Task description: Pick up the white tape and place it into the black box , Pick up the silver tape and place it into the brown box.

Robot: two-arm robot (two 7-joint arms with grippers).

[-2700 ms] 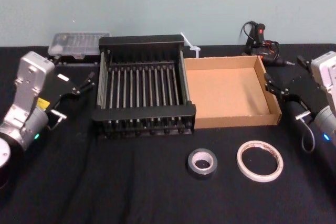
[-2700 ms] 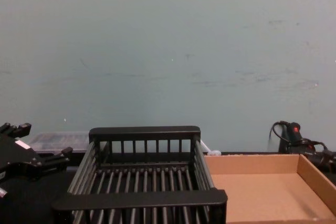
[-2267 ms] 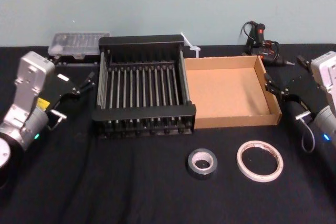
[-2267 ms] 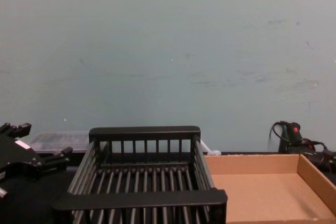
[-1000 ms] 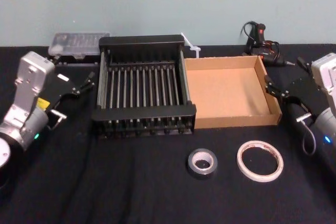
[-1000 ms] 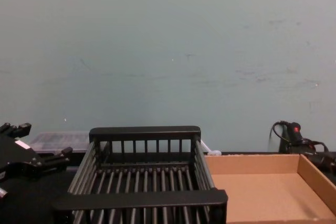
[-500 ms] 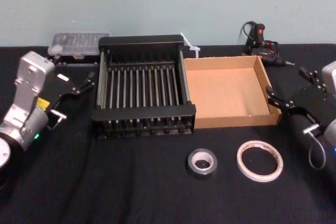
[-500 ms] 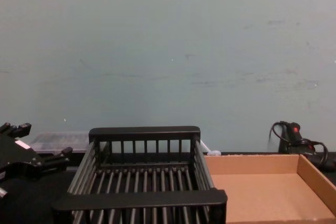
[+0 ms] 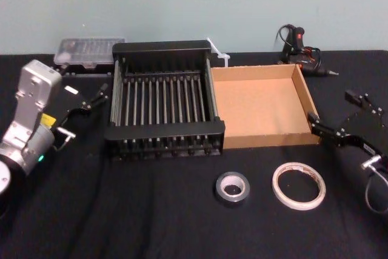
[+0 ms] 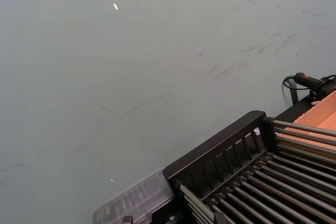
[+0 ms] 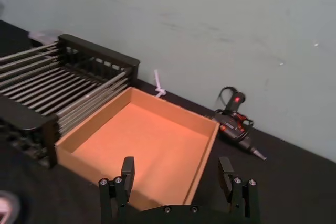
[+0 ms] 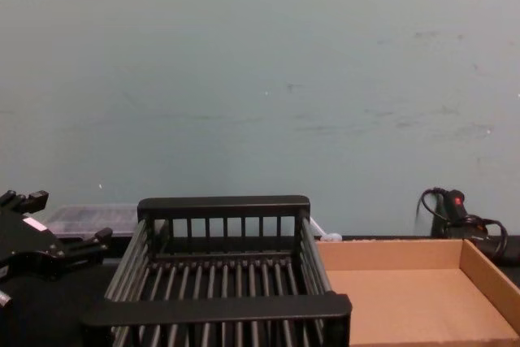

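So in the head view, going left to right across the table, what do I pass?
Left gripper → black slatted plastic crate → grey-silver tape roll → tan cardboard tray → right gripper.

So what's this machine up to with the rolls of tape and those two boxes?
It is sorting tape, and nothing has been picked up yet. The whitish roll with red-orange print and the dull grey-silver roll both lie on the black table, in front of the black slatted crate and the shallow tan cardboard tray. The right claw, open, hangs beside the tray near the whitish roll. The left claw sits left of the crate.
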